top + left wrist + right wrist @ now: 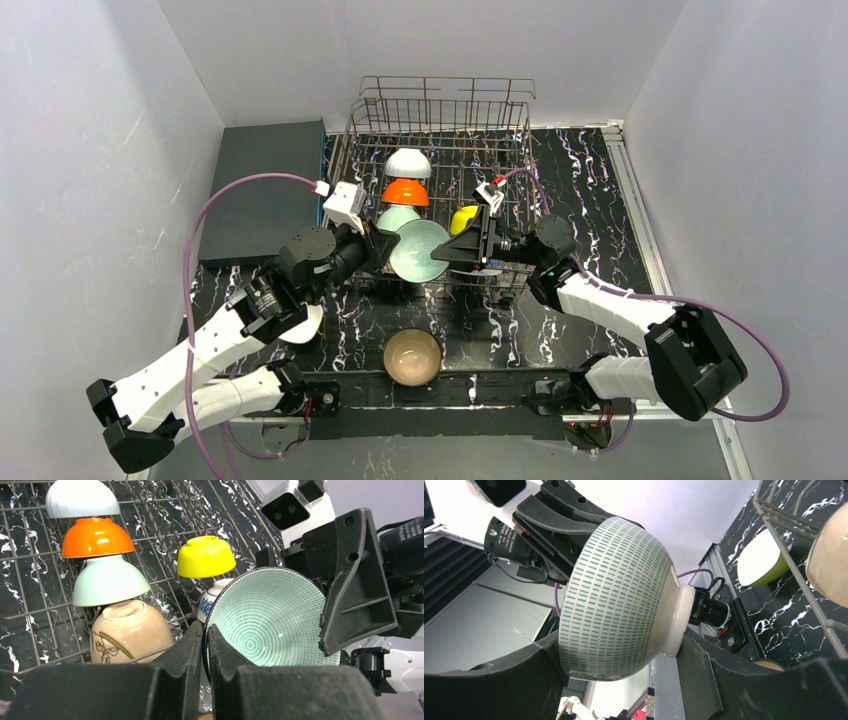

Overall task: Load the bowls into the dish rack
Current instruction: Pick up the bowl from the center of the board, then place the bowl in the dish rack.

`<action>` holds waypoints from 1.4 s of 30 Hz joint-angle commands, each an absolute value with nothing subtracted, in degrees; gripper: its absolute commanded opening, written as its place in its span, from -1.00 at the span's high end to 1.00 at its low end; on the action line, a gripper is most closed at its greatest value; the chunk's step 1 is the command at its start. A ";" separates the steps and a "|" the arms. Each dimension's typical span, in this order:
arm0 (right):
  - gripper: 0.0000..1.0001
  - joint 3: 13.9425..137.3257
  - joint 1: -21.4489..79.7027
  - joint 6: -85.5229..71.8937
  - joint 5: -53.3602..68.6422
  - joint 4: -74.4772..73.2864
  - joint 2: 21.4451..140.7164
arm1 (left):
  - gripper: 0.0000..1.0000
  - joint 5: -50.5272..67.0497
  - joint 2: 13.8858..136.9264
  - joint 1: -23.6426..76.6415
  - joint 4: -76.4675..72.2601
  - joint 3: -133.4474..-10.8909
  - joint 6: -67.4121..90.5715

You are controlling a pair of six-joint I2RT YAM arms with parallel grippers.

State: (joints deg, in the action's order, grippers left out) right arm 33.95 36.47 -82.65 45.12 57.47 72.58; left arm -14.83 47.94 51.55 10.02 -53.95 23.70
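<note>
Left gripper [205,630] clenched on the rim of the teal-patterned bowl [272,620]. Right gripper [619,652] clamps the same bowl, rim to foot (both grasping). Bowl held mouth up over the dish rack's [440,85] near side, mid-table.

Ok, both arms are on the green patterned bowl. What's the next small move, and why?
Probably open the left gripper: it pinches the green patterned bowl by its rim while the right gripper clamps it mouth to foot, so the right could set it in the dish rack alone.
</note>
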 commanded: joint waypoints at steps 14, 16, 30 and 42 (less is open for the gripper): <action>0.97 49.08 34.29 -50.89 44.09 16.09 71.89 | -0.14 -12.95 49.27 51.59 13.93 -57.07 24.45; 0.97 50.92 32.72 -48.56 43.89 12.77 73.00 | -0.30 -11.79 49.57 51.44 14.59 -57.94 24.52; 0.97 67.59 24.26 -23.30 37.87 -3.95 80.33 | -0.60 6.21 55.02 40.78 19.57 -64.56 26.11; 0.97 86.32 23.30 4.20 25.10 -17.84 91.12 | -0.60 26.61 65.20 24.94 16.53 -69.50 28.27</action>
